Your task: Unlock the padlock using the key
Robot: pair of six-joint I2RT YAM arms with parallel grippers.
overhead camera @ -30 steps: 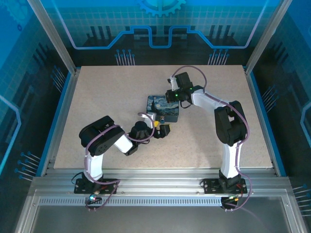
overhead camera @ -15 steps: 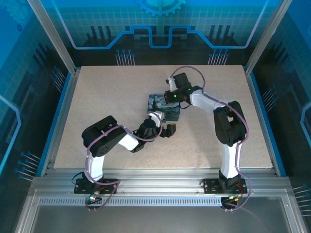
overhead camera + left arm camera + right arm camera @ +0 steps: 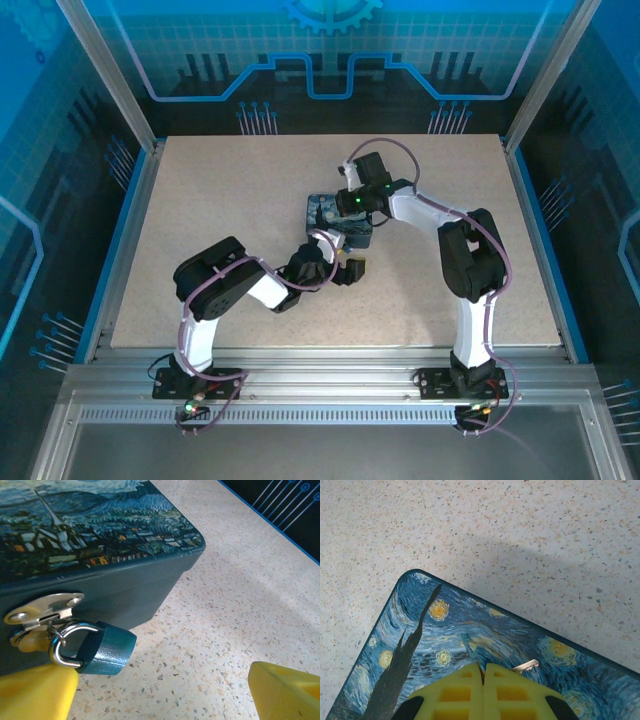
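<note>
Left end effector advanced toward padlock; right end effector edged left

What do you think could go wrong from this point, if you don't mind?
The padlock dangles from the hasp of the tin; the left gripper, jaws open, may knock it aside when closing. Only a tip of the key pokes past the right gripper, jaws shut, so it may twist or slip on insertion.
</note>
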